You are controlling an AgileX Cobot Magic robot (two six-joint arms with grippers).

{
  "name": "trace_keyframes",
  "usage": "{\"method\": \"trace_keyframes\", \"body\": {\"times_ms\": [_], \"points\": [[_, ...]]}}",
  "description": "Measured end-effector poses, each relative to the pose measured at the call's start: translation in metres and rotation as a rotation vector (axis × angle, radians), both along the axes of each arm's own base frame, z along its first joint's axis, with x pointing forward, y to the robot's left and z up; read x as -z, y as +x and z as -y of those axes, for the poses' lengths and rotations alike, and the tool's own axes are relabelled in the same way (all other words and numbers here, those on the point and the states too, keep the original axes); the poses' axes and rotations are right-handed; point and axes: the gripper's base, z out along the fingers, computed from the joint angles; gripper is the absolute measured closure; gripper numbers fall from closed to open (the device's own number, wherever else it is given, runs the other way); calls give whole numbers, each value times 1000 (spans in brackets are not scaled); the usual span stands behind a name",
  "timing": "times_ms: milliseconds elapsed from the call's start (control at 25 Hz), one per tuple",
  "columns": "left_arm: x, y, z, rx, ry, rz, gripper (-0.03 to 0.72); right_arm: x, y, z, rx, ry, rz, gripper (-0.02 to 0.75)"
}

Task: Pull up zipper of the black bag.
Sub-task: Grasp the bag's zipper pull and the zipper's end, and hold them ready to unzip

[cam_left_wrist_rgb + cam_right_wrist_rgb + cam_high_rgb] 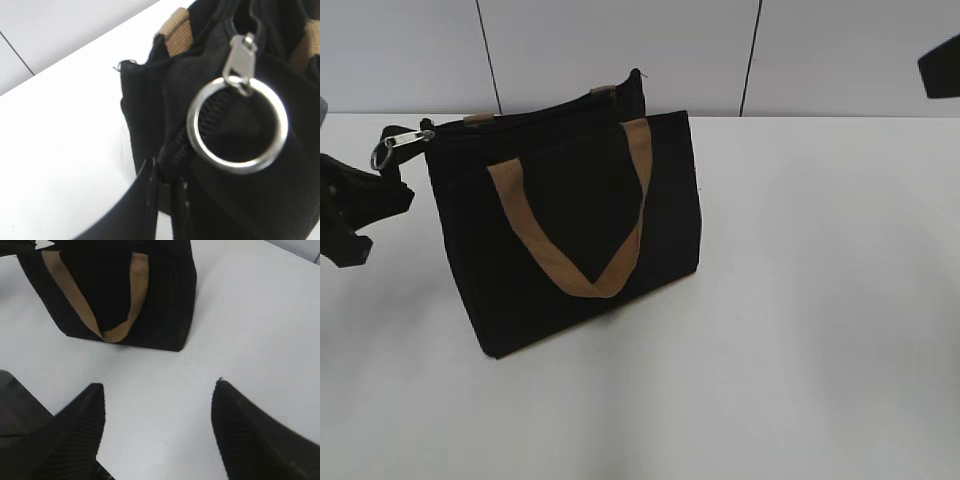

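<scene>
The black bag stood upright on the white table, left of the middle, with one tan strap hanging in a loop down its near face. The zipper ran along the bag's top edge, and its silver pull with a metal ring stuck out past the top left corner. In the left wrist view the ring hung just beside the zipper teeth. The left gripper sat at the left edge, close to the ring; its fingers were shut, but I could not tell whether they held anything thin. The right gripper hovered above bare table, well apart from the bag, fingers spread wide and empty.
</scene>
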Motion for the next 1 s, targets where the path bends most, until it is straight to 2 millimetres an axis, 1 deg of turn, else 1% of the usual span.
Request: {"method": "trace_keyframes", "body": {"times_ms": [80, 160, 200, 280, 440, 560, 640, 760, 880, 1000], "points": [[-9, -3, 0, -9, -2, 31, 661, -4, 11, -4, -50, 6, -10, 252], [-15, -5, -1, -11, -6, 52, 661, -10, 20, -8, -96, 22, -15, 309], [-16, -5, -1, -13, -8, 57, 661, -12, 25, -12, -120, 35, -25, 331], [-17, -6, -1, -15, -10, 60, 661, -18, 34, -23, -169, 47, -24, 351], [-17, -6, -1, -18, -14, 57, 661, -17, 54, -65, -263, 86, -63, 363], [-18, -6, 0, -11, -21, 58, 661, -8, 72, -103, -294, 125, -133, 365], [-18, -6, 1, -4, -29, 61, 661, 3, 83, -131, -328, 134, -188, 372], [-21, -7, 1, -7, -27, 71, 661, 16, 94, -167, -373, 136, -247, 374], [-28, -10, -1, -24, -14, 98, 661, 27, 102, -194, -394, 142, -292, 374], [-35, -12, -4, -47, 5, 125, 661, 34, 106, -216, -408, 149, -310, 374]]}}
